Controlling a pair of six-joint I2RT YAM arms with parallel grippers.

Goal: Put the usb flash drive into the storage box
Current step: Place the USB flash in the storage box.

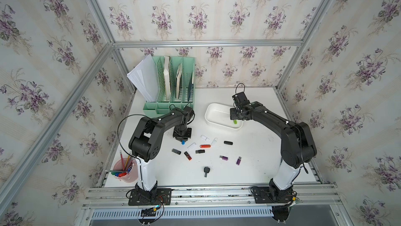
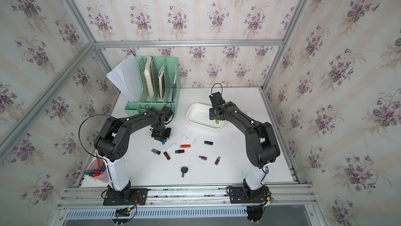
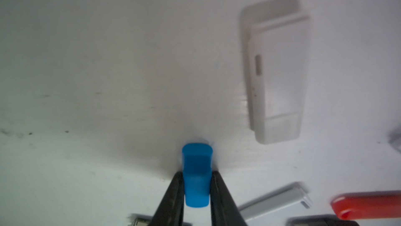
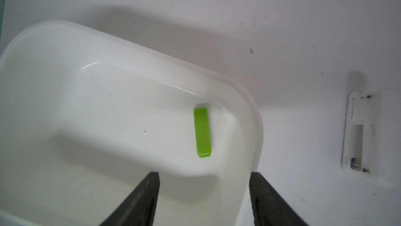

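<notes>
My left gripper [image 3: 196, 174] is shut on a blue usb flash drive [image 3: 196, 177], pinched between both black fingers just above the white table. In both top views the blue drive [image 1: 183, 142] [image 2: 163, 142] pokes out below that gripper, left of the scattered drives. The storage box [image 1: 211, 107] [image 2: 193, 109] is a shallow white tub at mid-right. A green flash drive [image 4: 202, 132] [image 1: 235, 121] lies flat on its floor near one end. My right gripper [image 4: 204, 174] hangs open over that end of the box [image 4: 130, 45], holding nothing.
Several loose drives lie on the table: white [image 1: 204, 137], orange-red [image 1: 205, 146], black [image 1: 228, 142], purple [image 1: 224, 158]. A mint-green file organizer [image 1: 173, 84] stands at the back left. A pink pen cup [image 1: 128, 170] sits at the front left.
</notes>
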